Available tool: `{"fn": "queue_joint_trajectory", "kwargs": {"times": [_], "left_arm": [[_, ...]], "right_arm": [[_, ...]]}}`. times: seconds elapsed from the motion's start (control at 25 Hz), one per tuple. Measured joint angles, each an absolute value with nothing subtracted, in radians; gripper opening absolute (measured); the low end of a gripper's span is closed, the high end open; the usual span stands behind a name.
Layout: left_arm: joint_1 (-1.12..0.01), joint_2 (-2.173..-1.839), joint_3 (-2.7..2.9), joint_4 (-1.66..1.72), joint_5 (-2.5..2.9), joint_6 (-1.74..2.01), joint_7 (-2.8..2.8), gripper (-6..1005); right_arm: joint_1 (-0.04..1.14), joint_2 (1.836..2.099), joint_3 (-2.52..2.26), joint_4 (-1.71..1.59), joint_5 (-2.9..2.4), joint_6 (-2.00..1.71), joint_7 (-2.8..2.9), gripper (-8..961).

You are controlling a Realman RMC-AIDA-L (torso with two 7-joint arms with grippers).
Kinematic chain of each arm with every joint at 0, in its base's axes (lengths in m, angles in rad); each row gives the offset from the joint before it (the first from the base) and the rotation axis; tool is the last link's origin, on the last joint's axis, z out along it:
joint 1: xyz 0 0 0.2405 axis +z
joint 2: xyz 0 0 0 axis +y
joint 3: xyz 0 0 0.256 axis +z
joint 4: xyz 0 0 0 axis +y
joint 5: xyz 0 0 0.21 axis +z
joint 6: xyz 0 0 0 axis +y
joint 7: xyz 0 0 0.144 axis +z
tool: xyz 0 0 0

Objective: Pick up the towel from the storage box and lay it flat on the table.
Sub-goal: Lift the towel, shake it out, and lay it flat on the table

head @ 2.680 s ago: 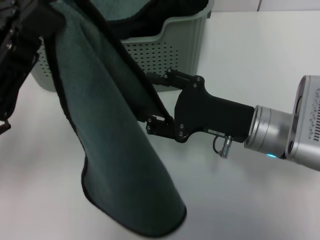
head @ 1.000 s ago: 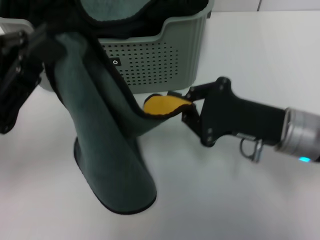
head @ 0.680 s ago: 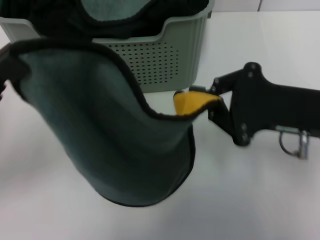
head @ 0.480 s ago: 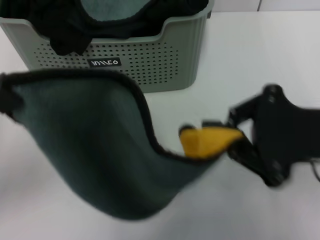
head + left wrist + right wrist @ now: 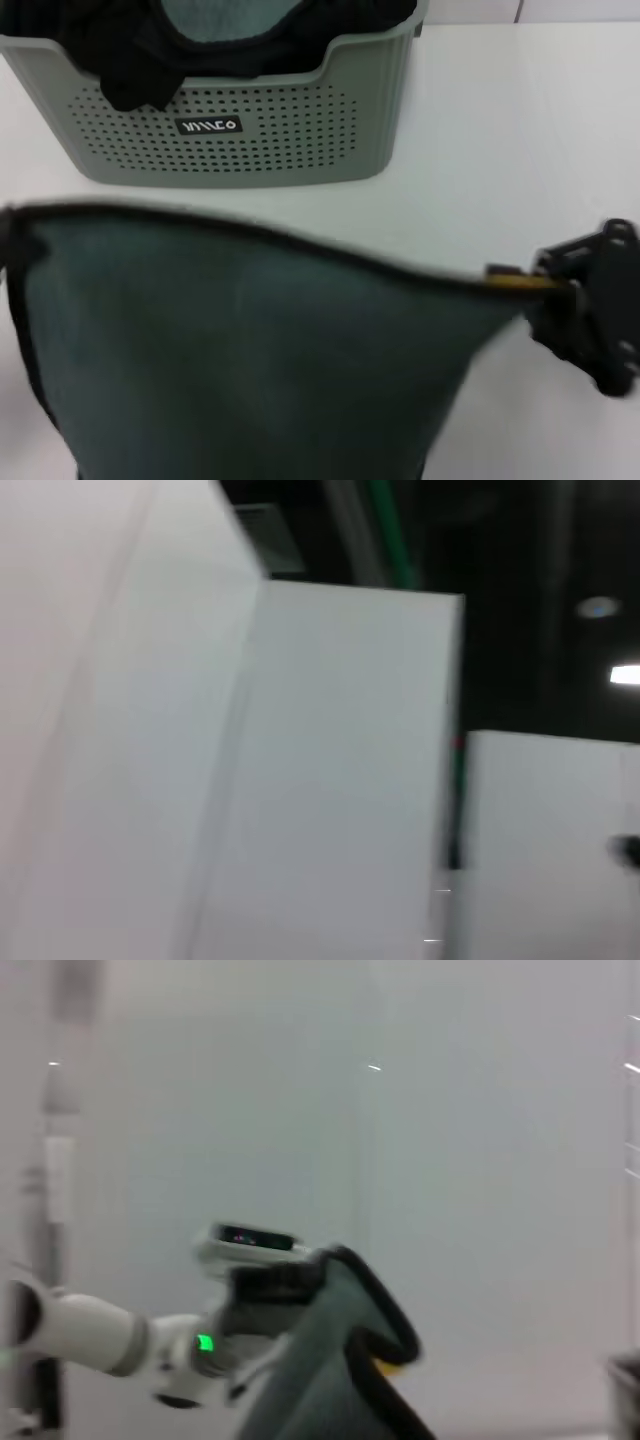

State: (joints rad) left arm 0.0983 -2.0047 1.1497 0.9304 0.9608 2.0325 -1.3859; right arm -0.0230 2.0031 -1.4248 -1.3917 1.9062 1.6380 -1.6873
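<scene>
Teal-green cloth fills the near half of the head view: the towel (image 5: pixel 250 350) is out of the storage box (image 5: pixel 215 130) and hangs stretched between my two arms, above the table (image 5: pixel 520 120), with its black top edge running almost straight from left to right. The right gripper (image 5: pixel 535 285) is closed on the right corner, where a small yellow piece shows at the pinch. The left corner goes out of the picture at the left edge, so I cannot tell the state of the left gripper there; in the right wrist view I see the left gripper (image 5: pixel 265 1280) at the far corner of the towel (image 5: pixel 320 1380), but its fingers are not clear to me.

I judge the step in hand is the laying down. To do it well I would keep both corners at equal height and keep the edge tight, then lower so that the hanging bottom edge meets the table first and the cloth follows without folding under itself. Both corners should be released only when the cloth lies flat.

Behind the towel the storage box stands on the far left part of the table and holds a black cloth (image 5: pixel 130 60) and some more green fabric (image 5: pixel 220 18). The box is near the top edge of the towel, so I would lay toward the near side, away from it.
</scene>
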Motion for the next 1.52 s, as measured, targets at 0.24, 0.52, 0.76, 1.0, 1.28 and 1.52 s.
{"fn": "queue_joint_trajectory", "kwargs": {"times": [0.24, 0.52, 0.76, 1.0, 1.28, 1.52], "left_arm": [[-0.249, -1.983, 0.868, 0.287, 1.300, 1.947, -1.120, 14], [-0.298, -2.029, 0.863, 0.275, 1.356, 1.677, -1.053, 14], [-0.328, -2.035, 0.863, 0.329, 1.356, 1.470, -1.006, 14], [-0.347, -2.047, 0.866, 0.359, 1.357, 1.307, -0.971, 15], [-0.357, -2.044, 0.865, 0.383, 1.358, 1.222, -0.959, 15], [-0.341, -2.044, 0.867, 0.393, 1.358, 1.211, -0.942, 15]], "right_arm": [[0.268, 2.012, -1.469, -0.843, 1.882, 1.483, -1.782, 13], [0.496, 2.029, -1.527, -0.537, 1.950, 1.297, -1.877, 13], [0.557, 2.029, -1.547, -0.533, 1.955, 1.148, -1.817, 13], [0.626, 2.024, -1.548, -0.533, 1.890, 1.062, -1.706, 13], [0.714, 2.022, -1.548, -0.534, 1.751, 0.997, -1.495, 14], [0.769, 2.017, -1.538, -0.615, 1.524, 0.974, -1.217, 14]]}}
